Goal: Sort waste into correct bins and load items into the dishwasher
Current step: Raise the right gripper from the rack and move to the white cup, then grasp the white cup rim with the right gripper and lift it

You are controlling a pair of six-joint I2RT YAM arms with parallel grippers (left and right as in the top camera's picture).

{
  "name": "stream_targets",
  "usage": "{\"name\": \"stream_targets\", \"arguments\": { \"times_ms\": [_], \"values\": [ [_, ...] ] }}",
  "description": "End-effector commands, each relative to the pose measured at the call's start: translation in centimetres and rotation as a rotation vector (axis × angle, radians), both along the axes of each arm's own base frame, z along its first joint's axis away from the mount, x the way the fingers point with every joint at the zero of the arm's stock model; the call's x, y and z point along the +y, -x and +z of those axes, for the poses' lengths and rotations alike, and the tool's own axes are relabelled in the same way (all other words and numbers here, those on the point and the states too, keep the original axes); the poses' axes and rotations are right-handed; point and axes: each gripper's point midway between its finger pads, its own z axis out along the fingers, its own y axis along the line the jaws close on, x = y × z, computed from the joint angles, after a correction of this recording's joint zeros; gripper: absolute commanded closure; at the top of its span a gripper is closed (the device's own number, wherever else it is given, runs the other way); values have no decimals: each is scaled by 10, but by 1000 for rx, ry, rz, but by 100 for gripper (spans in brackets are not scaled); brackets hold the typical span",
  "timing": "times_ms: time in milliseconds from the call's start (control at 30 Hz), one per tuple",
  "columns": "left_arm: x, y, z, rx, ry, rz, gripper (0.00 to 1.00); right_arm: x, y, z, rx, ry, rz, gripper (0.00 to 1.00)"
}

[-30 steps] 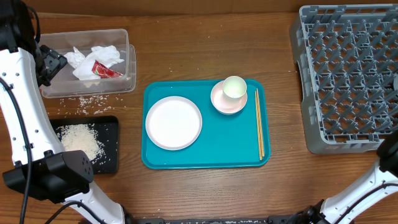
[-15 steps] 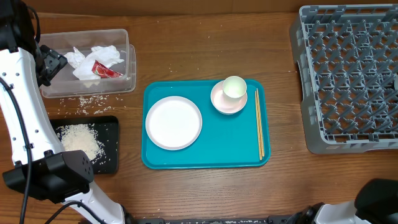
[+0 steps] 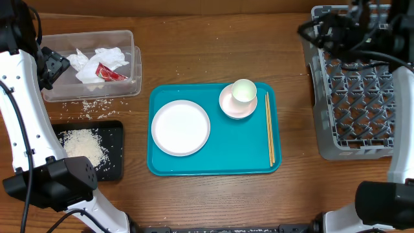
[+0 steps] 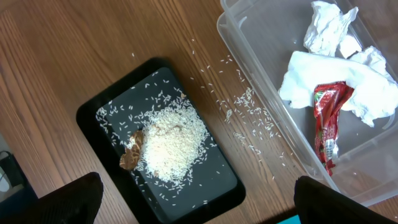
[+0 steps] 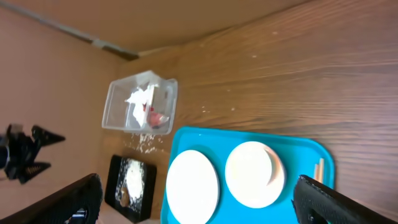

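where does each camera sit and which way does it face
Overhead: above table, facing down at teal tray and dish rack; left arm and right arm show.
Left wrist: on the left arm, facing down at black tray and clear tub; left fingertips at corners.
Right wrist: above dish rack, facing across toward the teal tray; right fingertips at corners.
Shared: all three see clear tub and black tray.

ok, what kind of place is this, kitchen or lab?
Likely a lab tabletop staged for dish clearing, not a real kitchen: grey rack, teal tray of dishes, tub of waste, all on one wooden table.
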Motion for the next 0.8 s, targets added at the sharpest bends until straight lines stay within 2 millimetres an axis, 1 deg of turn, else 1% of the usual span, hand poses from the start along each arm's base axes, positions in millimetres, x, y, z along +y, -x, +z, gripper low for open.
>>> {"name": "stream_targets", "arguments": {
  "times_ms": [0,33,133,233,333,433,500,533,700,767],
  "values": [
    [4,1,5,-6,-22,1,0,26,-5,-20,19,99,35,0],
    [4,1,5,-6,-21,1,0,31,-6,-29,32,136,34,0],
    [4,1,5,-6,-21,1,0,49,-15,-62,94,277,-11,0],
    [4,1,5,-6,-21,1,0,69,-24,-95,116,433,-35,0],
    [4,1,5,-6,-21,1,0,94,-24,-124,158,521,-42,0],
    [4,1,5,-6,-21,1,0,122,-15,-153,213,576,-16,0],
    [4,1,5,-6,-22,1,0,130,-7,-168,257,618,-38,1],
    [4,1,5,-6,-22,1,0,133,-3,-177,284,644,-51,4],
    [4,1,5,-6,-21,1,0,144,13,-200,354,693,-16,13],
    [4,1,5,-6,-21,1,0,146,14,-208,364,706,-8,15]
  ]
}}
